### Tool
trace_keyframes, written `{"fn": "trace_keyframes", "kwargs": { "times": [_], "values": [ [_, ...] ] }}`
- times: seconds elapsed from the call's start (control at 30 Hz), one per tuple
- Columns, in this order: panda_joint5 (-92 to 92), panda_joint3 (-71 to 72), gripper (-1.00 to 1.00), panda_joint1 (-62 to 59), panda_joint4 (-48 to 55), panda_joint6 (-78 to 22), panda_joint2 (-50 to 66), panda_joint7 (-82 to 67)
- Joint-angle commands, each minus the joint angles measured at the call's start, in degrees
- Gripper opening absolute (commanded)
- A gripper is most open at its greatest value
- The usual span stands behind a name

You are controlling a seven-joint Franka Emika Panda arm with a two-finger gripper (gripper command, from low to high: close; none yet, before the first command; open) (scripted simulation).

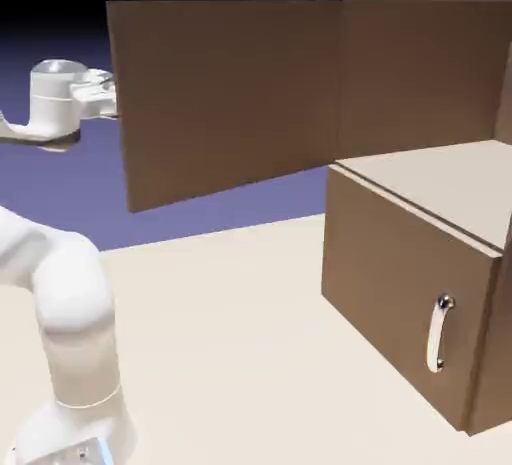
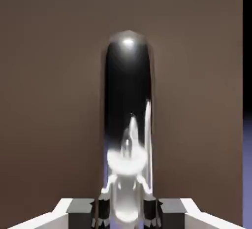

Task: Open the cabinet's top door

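**Gripper clamped on top-door handle**

Gripper [image 2: 127, 208] fingers pinch the chrome handle [image 2: 128, 119], brown panel filling the hand view. Top door [image 1: 225, 98] stands swung wide open, left of the cabinet [image 1: 420, 283]; hand sits behind its outer edge. Lower door [image 1: 395, 303] closed.

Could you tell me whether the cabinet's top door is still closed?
No, the top door stands swung wide open from the cabinet, with the gripper shut on its chrome handle.
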Motion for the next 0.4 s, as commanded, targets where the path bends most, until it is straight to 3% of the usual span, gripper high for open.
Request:
{"fn": "trace_keyframes", "kwargs": {
  "times": [0.0, 0.37],
  "values": [
    [0.5, 1.7, -1.00, -2.1, 1.7, -1.1, 0.3, 0.0],
    [5.0, 17.1, -1.00, -24.9, 20.6, -11.0, -2.5, -4.0]
  ]
}}
